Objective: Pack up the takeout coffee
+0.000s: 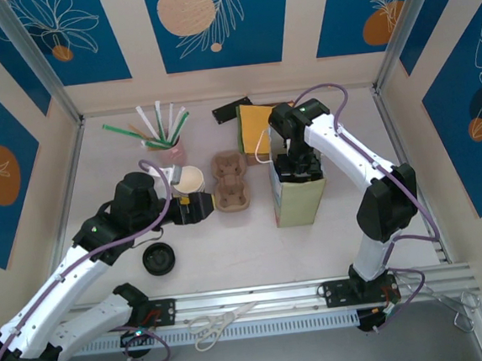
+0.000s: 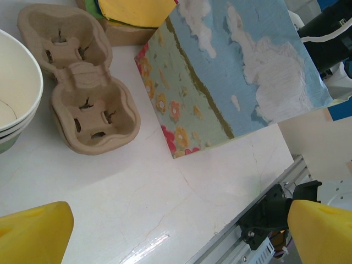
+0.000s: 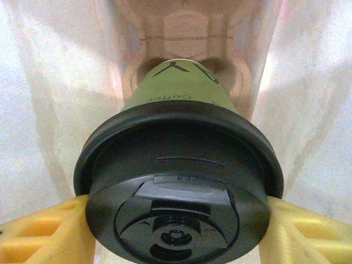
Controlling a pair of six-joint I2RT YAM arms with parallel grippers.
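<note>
Both fingers of my right gripper are closed partway on the takeout coffee. They pinch it at the rim of its black lid so it hangs upright inside the paper bag, lined up over a well of the pulp carrier at the bottom. My left gripper stands wide open and empty near the lidless cup, which I judge keeps it clear of the bag.
</note>
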